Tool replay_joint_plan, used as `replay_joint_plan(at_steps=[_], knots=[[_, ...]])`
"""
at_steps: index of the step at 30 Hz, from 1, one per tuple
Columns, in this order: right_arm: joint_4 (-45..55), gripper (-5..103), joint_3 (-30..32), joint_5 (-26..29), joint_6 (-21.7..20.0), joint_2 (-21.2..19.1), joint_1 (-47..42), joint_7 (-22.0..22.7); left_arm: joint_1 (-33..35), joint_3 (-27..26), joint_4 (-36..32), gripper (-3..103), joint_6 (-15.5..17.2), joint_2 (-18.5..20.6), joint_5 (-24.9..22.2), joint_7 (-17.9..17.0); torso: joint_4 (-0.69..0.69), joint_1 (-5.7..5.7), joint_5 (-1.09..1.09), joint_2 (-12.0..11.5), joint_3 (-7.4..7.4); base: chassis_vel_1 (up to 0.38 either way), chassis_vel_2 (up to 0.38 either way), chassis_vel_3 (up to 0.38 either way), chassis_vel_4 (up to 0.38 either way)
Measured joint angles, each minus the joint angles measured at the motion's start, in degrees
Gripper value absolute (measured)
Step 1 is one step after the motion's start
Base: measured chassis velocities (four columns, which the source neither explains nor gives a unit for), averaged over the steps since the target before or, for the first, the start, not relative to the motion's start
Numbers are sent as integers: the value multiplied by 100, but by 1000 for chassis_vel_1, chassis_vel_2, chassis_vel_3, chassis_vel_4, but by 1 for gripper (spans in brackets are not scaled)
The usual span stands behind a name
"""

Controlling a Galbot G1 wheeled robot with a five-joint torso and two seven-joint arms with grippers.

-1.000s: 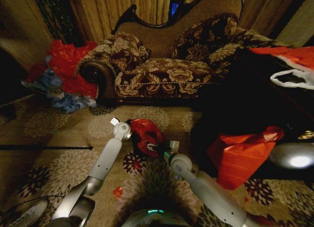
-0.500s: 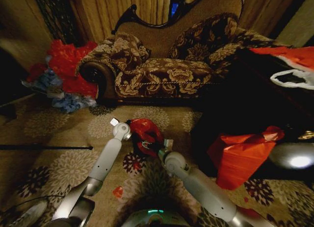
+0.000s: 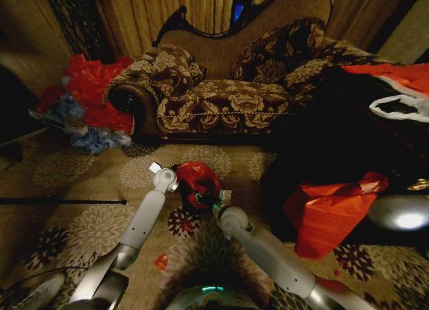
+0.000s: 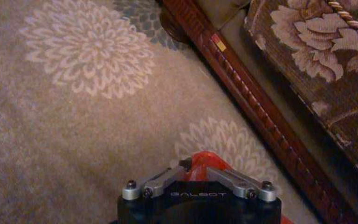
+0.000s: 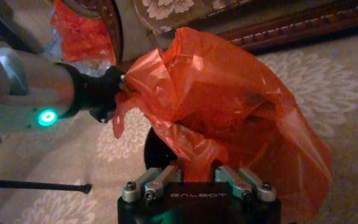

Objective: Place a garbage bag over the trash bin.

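Note:
The red garbage bag [image 3: 200, 175] lies bunched over the small black trash bin [image 3: 190, 200] on the carpet in front of the sofa. My left gripper [image 3: 171, 171] is shut on the bag's left edge. From the near right side, my right gripper [image 3: 208, 197] is closing on a fold of it. In the right wrist view the garbage bag [image 5: 229, 102] billows above the right gripper [image 5: 195, 173], a dark part of the trash bin [image 5: 157, 149] shows under it, and the left gripper [image 5: 120, 91] pinches its far edge. In the left wrist view, red plastic [image 4: 207, 161] sits between the left gripper's fingers [image 4: 160, 179].
A floral sofa [image 3: 228, 89] stands just behind the bin. A heap of red and blue bags [image 3: 87, 102] lies at its left end. An orange-red plastic bundle [image 3: 328, 213] leans on dark furniture [image 3: 348, 136] to the right. A black rod [image 3: 60, 201] lies on the carpet at left.
My right arm has swung left and forward, bringing its gripper closer under the bag at the bin. The bag has shifted slightly away. The left gripper has barely moved.

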Motion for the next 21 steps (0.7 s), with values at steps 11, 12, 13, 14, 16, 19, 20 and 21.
replay_joint_plan(at_steps=[11, 12, 13, 14, 16, 19, 20, 21], knots=[[-17, 0, 2, -112, 41, -73, 76, 13, 202, -1, -243, 23, 32, 67, 3, 54, -1, 0, 0, 0, 0, 0, 0, 0, 0], [-17, 0, 2, -112, 41, -73, 76, 13, 202, -1, -243, 23, 32, 67, 3, 54, -1, 0, 0, 0, 0, 0, 0, 0, 0], [-14, 0, 2, -112, 42, -75, 80, 14, 221, -4, -264, 23, 33, 75, 4, 62, -1, 0, 0, 0, 0, 0, 0, 0, 0], [-11, 0, 3, -112, 46, -86, 99, 21, 364, -31, -435, 33, 77, 134, 34, 101, 0, 0, 0, 0, 0, 0, 0, 0, 0], [-11, 0, 3, -112, 47, -88, 106, 23, 420, -40, -501, 33, 89, 157, 54, 124, 0, 0, 0, 0, 0, 0, 0, 0, 0], [-13, 0, 4, -111, 50, -119, 150, 26, 835, -113, -953, 49, 219, 342, 175, 281, 0, -1, -1, 0, -1, 0, 0, 0, 0], [-17, 0, 2, -111, 51, -131, 164, 26, 955, -149, -1097, 55, 269, 394, 208, 320, 1, -1, -1, 0, -1, 0, 0, 0, 0], [-17, 0, 2, -111, 51, -131, 164, 26, 955, -149, -1097, 55, 269, 394, 208, 320, 1, -1, -1, 0, -1, 0, 0, 0, 0]])
